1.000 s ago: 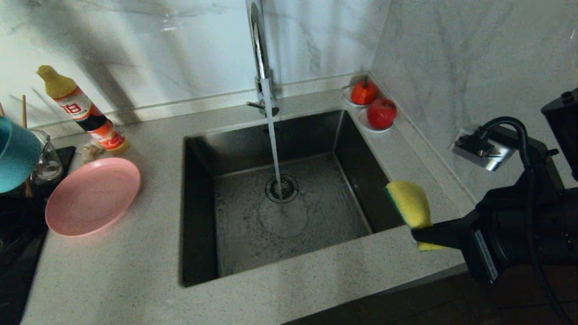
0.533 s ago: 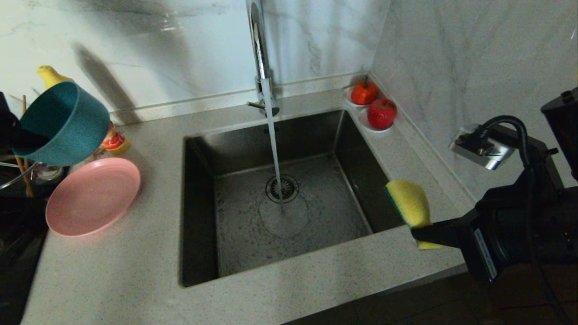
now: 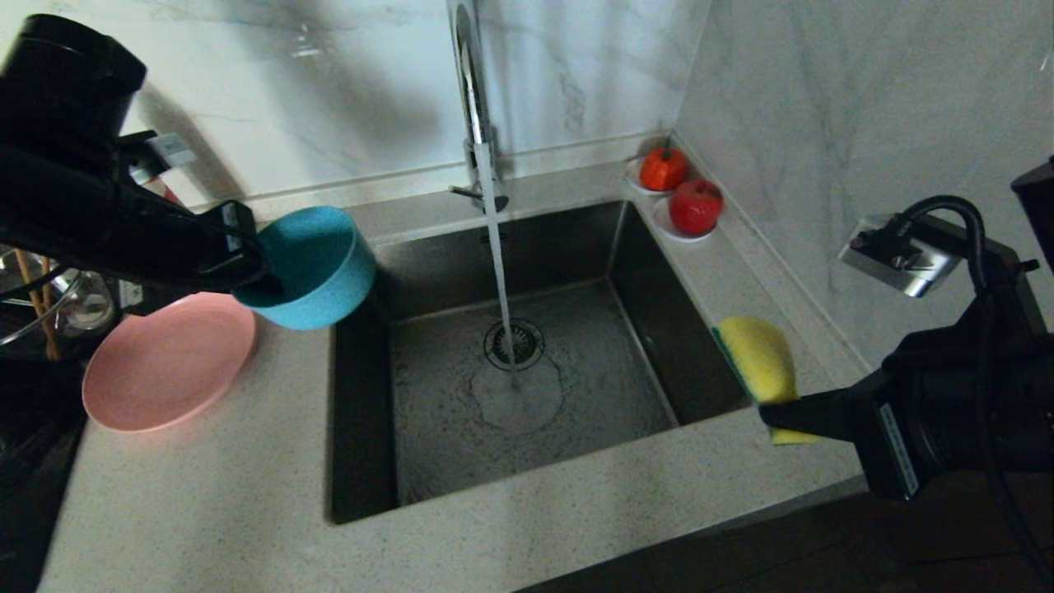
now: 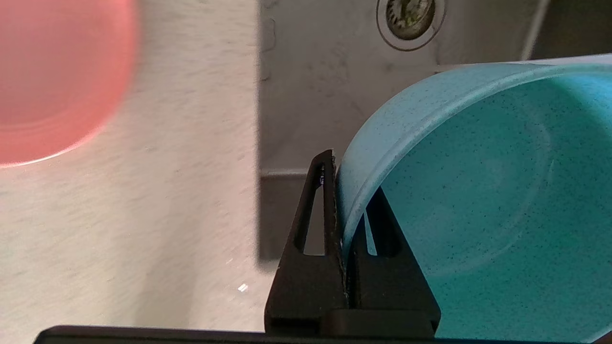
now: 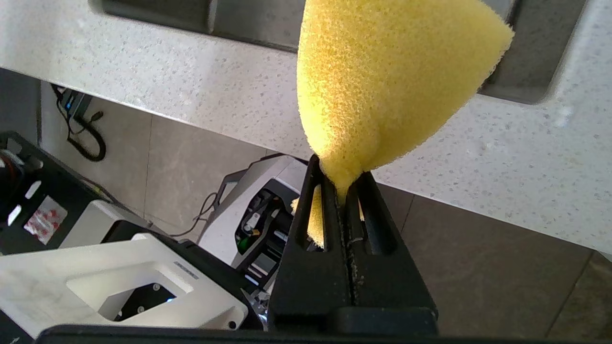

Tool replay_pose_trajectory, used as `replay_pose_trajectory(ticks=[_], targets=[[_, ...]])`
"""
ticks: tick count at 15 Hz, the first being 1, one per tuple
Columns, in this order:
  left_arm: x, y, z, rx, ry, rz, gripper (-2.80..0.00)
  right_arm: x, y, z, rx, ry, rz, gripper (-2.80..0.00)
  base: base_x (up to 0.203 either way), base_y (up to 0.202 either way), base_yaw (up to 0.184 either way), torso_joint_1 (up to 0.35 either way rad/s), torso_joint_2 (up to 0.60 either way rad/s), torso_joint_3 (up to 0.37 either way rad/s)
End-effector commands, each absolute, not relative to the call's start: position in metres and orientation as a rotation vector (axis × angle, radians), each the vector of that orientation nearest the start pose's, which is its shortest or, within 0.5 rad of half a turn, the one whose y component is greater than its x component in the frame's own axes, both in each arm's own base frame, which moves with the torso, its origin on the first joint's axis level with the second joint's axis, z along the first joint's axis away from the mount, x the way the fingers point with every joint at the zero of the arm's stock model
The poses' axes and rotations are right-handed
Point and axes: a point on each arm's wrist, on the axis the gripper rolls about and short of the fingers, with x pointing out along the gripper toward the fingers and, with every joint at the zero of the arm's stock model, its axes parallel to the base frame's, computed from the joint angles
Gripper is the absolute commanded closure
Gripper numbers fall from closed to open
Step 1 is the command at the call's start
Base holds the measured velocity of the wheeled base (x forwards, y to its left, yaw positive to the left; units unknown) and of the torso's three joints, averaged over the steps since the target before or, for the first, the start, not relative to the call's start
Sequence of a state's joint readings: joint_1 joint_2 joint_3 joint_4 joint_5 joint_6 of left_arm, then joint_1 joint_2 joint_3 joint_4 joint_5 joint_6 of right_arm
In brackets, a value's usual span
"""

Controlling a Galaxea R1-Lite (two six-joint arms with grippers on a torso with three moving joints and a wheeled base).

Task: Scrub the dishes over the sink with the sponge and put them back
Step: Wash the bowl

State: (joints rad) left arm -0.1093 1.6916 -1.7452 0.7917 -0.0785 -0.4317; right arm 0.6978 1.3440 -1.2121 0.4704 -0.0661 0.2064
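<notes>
Bowl (image 3: pixel 313 265) first: I see it held in the air at the sink's (image 3: pixel 370 461) ten o'clock corner, mouth facing up. It is teal-blue, speckled, deep and round. My left gripper (image 3: pixel 262 284) has its fingers (image 4: pixel 319 224) pinched tight on the rim, one inside the wall and one outside.

I hold the sponge (image 3: pixel 762 361) in the right gripper (image 3: pixel 778 412), fingers squeezed shut on its lower end so the foam bulges above them. Its long axis runs up from the fingers toward twelve o'clock, yellow face toward me, a thin dark green edge toward the basin. It hangs above the table (image 3: pixel 206 511) at the sink's four o'clock corner.

The pink plate (image 3: pixel 169 358) lies flat on the table at nine o'clock of the sink, near the bowl but apart from it. Two red fruits (image 3: pixel 696 206) on saucers sit at the one o'clock corner against the wall. The basin between bowl and sponge is open apart from the tap (image 3: pixel 473 99) and its stream falling onto the drain (image 3: pixel 515 343).
</notes>
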Motion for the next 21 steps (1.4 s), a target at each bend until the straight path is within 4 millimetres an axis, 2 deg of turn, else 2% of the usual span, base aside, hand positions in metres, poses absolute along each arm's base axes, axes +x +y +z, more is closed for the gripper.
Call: replay_pose_trajectory(ticks=[1,7,10,13,18,21], targets=[[0.312,-0.060,0.290,-0.379,0.839,-0.012,0.00,0.155,0.126,0.286,-0.029,0.628,0.546,0.00,0.000,0.000,0.000,0.000,0.00,0.000],[0.350,-0.122,0.262,-0.400,0.847,0.045,0.00,0.157,0.128,0.283,-0.034,0.643,0.549,0.00,0.000,0.000,0.000,0.000,0.00,0.000],[0.360,-0.141,0.249,-0.407,0.827,0.054,0.00,0.157,0.128,0.282,-0.030,0.651,0.559,0.00,0.000,0.000,0.000,0.000,0.00,0.000],[0.367,-0.150,0.241,-0.448,0.805,0.081,0.00,0.157,0.128,0.280,-0.029,0.657,0.563,0.00,0.000,0.000,0.000,0.000,0.00,0.000],[0.378,-0.153,0.234,-0.504,0.760,0.123,0.00,0.158,0.127,0.280,-0.028,0.658,0.557,0.00,0.000,0.000,0.000,0.000,0.00,0.000],[0.388,-0.163,0.221,-0.522,0.743,0.134,0.00,0.158,0.127,0.281,-0.029,0.654,0.557,0.00,0.000,0.000,0.000,0.000,0.00,0.000]])
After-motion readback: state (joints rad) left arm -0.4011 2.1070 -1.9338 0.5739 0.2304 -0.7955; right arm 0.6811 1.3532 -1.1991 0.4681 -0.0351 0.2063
